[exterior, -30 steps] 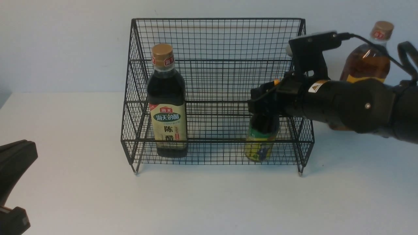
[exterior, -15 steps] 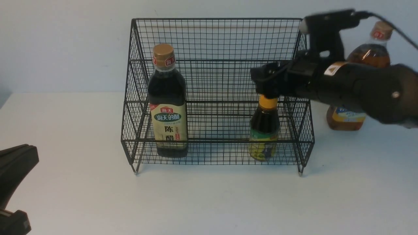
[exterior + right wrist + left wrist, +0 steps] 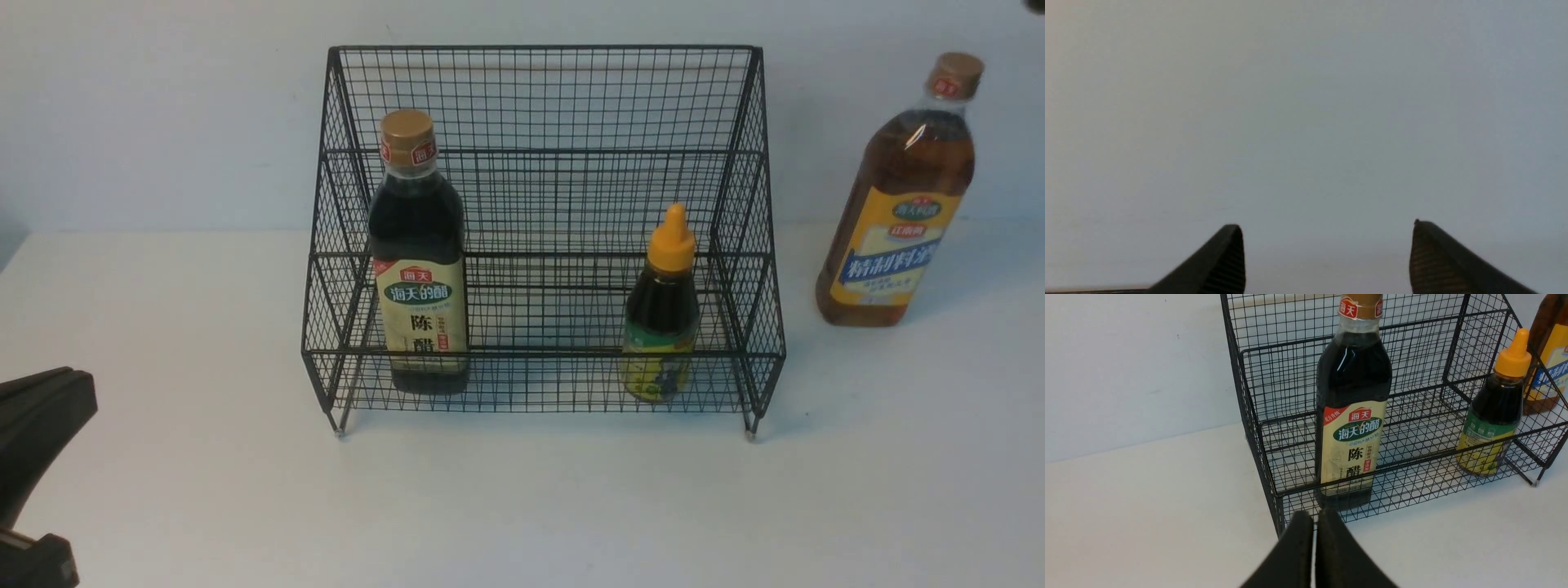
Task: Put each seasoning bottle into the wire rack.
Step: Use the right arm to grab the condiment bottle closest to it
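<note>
**Two bottles in the rack, one on the table**

We see the rack (image 3: 571, 106) standing on the white table (image 3: 522, 506), with its back toward the pale wall. Two of the three bottles are inside it, both upright on the lower front tier. The vinegar bottle (image 3: 420, 269) stands toward the nine o'clock end, and its tan cap rises above the upper tier's front rail. The squeeze bottle (image 3: 661, 318) stands toward the three o'clock end, close to the sloped side, with its orange nozzle pointing straight up. The two are well apart, with bare mesh between them.

The amber bottle (image 3: 894, 212) is outside the rack. It stands upright on the table at three o'clock of the rack, apart from the sloped side and near the wall. Nothing touches it.

Our left gripper (image 3: 1314, 522) sits low at about eight o'clock of the rack, at the edge of the front view. In its wrist view we see the two fingers pressed together with only a thin seam between them, gripping nothing. They point at the rack's front corner on the nine o'clock side and the foot of the vinegar bottle, and stop short of the wire.

Our right gripper (image 3: 1326, 224) shows only in its own wrist view. Its two ribbed fingertips stand wide apart with nothing between them, facing a plain pale grey surface. We cannot tell where it hangs relative to the rack.
</note>
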Robot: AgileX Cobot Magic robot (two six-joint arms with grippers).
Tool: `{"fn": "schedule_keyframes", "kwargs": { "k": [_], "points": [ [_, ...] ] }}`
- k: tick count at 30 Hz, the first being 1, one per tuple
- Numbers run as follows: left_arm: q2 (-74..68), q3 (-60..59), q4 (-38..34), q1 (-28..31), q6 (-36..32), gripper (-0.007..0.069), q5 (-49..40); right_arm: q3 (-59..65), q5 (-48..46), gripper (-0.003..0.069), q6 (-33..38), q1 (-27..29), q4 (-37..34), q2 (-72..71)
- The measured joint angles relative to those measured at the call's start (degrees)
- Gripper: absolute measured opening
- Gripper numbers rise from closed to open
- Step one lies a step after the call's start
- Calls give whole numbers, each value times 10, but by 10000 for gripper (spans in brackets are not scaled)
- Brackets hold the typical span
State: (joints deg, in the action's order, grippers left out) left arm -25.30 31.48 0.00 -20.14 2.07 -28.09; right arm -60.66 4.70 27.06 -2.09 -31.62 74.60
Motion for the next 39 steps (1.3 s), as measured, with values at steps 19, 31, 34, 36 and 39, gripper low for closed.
{"fn": "schedule_keyframes", "kwargs": {
  "k": [19, 31, 34, 36, 39],
  "points": [
    [-18, 0, 32, 0, 0, -5, -2, -87, 7, 552, -3, 26, -16, 189],
    [-49, 0, 37, 0, 0, -5, -2, -121, -16, 579, -1, 12, -15, 225],
    [-63, 0, 38, 0, 0, -5, -2, -121, -18, 579, 0, 9, -15, 252],
    [-66, 0, 38, 0, 0, -5, -2, -121, -18, 579, 0, 8, -15, 266],
    [-67, 0, 38, 0, 0, -5, -2, -121, -17, 556, 0, 8, -15, 277]
  ]
}}
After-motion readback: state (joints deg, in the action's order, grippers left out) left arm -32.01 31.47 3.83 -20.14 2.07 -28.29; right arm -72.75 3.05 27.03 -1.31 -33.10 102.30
